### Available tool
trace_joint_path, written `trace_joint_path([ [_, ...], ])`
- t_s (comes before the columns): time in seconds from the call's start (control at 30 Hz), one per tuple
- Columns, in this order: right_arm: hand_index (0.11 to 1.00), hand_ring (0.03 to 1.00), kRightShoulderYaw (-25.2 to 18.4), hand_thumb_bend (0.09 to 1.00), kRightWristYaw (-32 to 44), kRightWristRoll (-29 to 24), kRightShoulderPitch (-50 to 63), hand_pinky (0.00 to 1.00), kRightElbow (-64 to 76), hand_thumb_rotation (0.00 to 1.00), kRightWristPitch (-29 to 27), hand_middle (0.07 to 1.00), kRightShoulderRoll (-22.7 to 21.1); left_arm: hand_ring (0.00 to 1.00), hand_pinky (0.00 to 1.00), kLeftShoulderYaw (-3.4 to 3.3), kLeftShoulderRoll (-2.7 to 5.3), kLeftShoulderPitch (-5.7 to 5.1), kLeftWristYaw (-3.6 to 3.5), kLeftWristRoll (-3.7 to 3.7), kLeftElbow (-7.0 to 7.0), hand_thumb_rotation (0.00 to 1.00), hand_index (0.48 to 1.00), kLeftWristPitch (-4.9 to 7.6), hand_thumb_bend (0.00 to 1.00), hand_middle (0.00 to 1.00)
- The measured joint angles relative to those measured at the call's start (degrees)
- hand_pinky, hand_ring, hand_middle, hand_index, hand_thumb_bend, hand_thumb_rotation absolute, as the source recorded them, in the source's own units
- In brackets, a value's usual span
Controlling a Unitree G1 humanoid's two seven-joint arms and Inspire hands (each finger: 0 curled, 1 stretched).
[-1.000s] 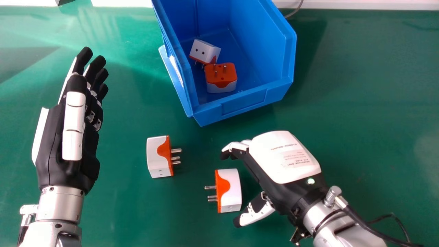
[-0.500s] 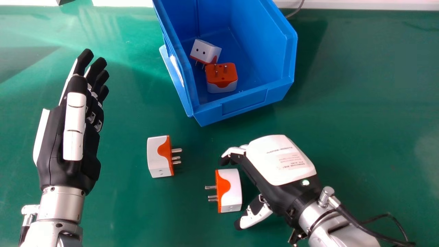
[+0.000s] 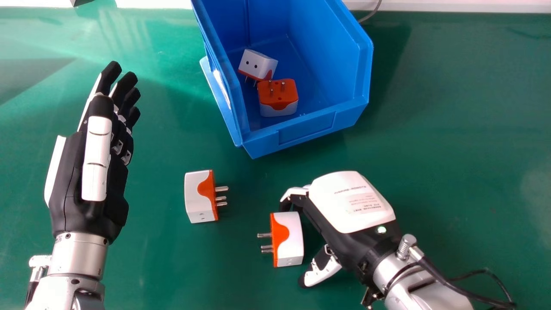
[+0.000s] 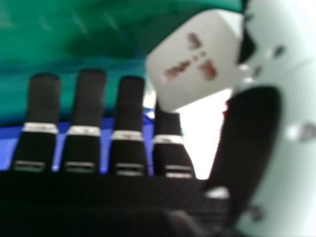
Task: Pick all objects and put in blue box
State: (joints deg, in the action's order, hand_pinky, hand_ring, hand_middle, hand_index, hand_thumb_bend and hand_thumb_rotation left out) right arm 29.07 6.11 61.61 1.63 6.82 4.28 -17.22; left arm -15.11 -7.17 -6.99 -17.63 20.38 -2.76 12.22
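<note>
R hand [image 3: 351, 204] shifted twd adapter [image 3: 290, 239], fingers [image 3: 295, 192] apart, 2 others [image 3: 278, 97] in blue box [image 3: 305, 128].

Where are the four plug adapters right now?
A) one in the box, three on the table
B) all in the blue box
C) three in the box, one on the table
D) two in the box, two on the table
D: two plug adapters sit inside the blue box, and two more lie on the green table in front of it.
</note>
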Motion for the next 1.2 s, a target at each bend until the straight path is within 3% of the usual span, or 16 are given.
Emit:
trace_joint_path([
  [0.03, 0.572, 0.438, 0.02, 0.737, -0.18, 0.00, -0.17, 0.37, -0.15, 0.11, 0.01, 0.508, -0.04, 0.96, 1.00, -0.01, 0.00, 0.04, -0.04, 0.00, 0.23, 0.84, 0.942, 0.09, 0.72, 0.94],
  [0.23, 0.517, 0.347, 0.24, 0.611, -1.81, -0.03, -0.69, 0.29, -1.30, 0.12, -0.04, 0.423, -0.07, 0.96, 1.00, -0.22, -0.05, 0.32, -0.54, 0.02, 1.24, 0.84, 0.940, 0.48, 0.73, 0.94],
  [0.4, 0.491, 0.296, 0.53, 0.553, -2.50, -0.16, -0.76, 0.24, -1.95, 0.13, 0.02, 0.373, 0.04, 0.95, 0.98, -0.37, -0.04, 0.49, -0.54, 0.01, 1.16, 0.83, 0.932, 0.46, 0.73, 0.93],
  [0.6, 0.484, 0.287, 1.13, 0.535, -2.77, 0.04, -1.08, 0.23, -2.27, 0.13, 0.25, 0.367, 0.07, 0.95, 0.97, -0.32, -0.03, 0.49, 0.14, 0.01, 0.15, 0.83, 0.930, 0.28, 0.73, 0.93],
  [0.77, 0.481, 0.288, 1.37, 0.529, -2.11, 0.02, -1.51, 0.23, -2.31, 0.13, 1.01, 0.367, 0.18, 0.95, 0.97, 0.07, -0.03, 0.48, 0.18, 0.01, -0.41, 0.83, 0.931, 0.10, 0.73, 0.93],
  [1.17, 0.482, 0.299, 1.62, 0.526, 1.30, -0.01, -2.50, 0.24, -1.69, 0.14, 2.92, 0.384, 0.25, 0.96, 0.99, 0.03, -0.13, 0.47, 0.06, 0.00, -0.31, 0.84, 0.934, 0.13, 0.72, 0.94],
  [1.2, 0.493, 0.298, 1.62, 0.607, 1.75, -0.02, -2.57, 0.24, -1.58, 0.15, 3.30, 0.387, 0.27, 0.96, 0.99, 0.04, -0.13, 0.47, 0.13, -0.02, -0.33, 0.84, 0.934, 0.13, 0.72, 0.94],
])
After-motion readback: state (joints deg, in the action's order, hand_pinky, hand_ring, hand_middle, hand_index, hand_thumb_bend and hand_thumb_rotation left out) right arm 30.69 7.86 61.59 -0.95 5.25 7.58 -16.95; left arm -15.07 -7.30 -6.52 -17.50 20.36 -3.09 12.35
